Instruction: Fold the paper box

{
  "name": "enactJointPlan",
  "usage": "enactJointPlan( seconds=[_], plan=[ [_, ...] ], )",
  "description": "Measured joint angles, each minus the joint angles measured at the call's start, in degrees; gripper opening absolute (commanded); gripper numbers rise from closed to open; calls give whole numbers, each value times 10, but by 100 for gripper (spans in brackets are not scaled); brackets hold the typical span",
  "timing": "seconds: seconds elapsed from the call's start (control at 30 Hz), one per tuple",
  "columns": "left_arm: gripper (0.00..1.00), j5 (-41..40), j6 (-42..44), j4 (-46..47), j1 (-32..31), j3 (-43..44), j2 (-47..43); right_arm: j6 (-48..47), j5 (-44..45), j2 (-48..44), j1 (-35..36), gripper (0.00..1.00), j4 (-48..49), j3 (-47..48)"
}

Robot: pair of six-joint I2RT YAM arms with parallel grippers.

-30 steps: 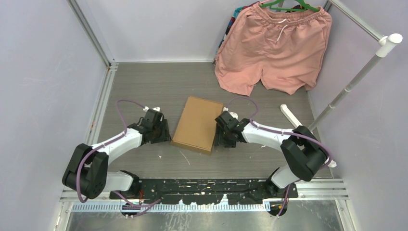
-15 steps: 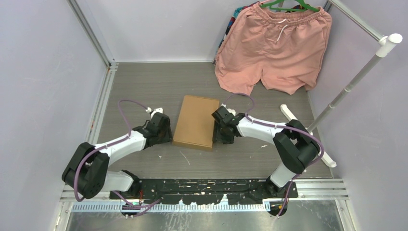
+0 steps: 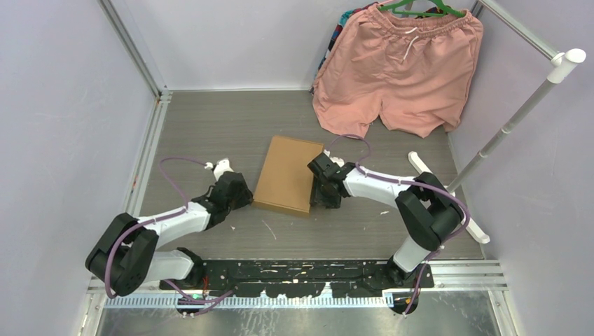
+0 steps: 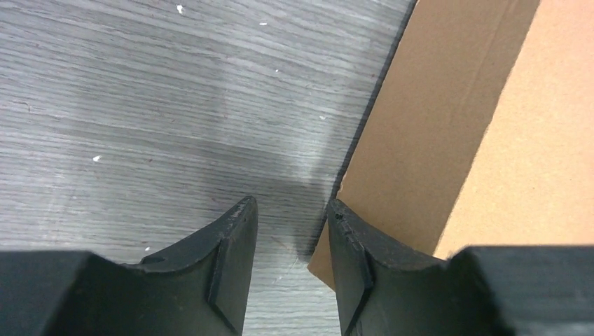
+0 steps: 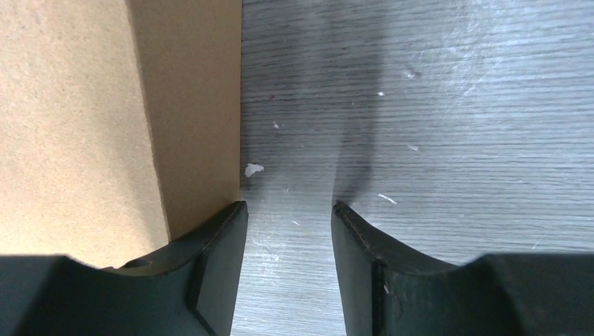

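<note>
Top external view: the paper box point(image 3: 286, 175) lies closed and flat mid-table, between both grippers. Left gripper point(image 4: 291, 210) has its jaws apart with only the grey wood-grain table point(image 4: 140, 105) between them, one finger right at the box's corner. Right gripper point(image 5: 288, 210) is likewise apart, beside the opposite wall. It's matte brown corrugated card with crisp creases. It looks light, stiff across the panels, dentable at the edges and likely to slide. Best hold: press on opposing side walls.

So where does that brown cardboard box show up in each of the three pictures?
Top external: the paper box lies at the centre, flat on the table.
Left wrist: the paper box fills the upper right.
Right wrist: the paper box fills the upper left.
Shared landmark: the grey wood-grain table beside it.
</note>
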Motion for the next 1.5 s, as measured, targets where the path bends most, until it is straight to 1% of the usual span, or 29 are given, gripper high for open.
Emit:
enactJointPlan(
  seconds=[0.17,0.3,0.47,0.67,0.93,1.1,1.3,1.5],
  plan=[
    [48,9,-31,69,3,-24,-2,-9,2,6,-13,58,-10,9],
    [48,39,-57,117,9,-39,1,-29,-7,4,-31,59,-11,7],
    [48,91,-99,181,10,-69,2,-63,-45,-17,-66,59,0,-16],
    [48,131,-137,193,9,-93,-19,-84,-88,-25,-93,59,6,-26],
    [48,137,-189,259,9,-130,-18,-92,-99,-23,-98,59,6,-26],
    [47,140,-211,262,9,-140,-30,-93,-105,-22,-101,59,7,-26],
    [48,144,-220,223,2,-144,-62,-90,-110,-19,-105,59,5,-24],
    [48,141,-229,220,-5,-145,-62,-85,-114,-14,-109,59,-3,-18]
  ],
)
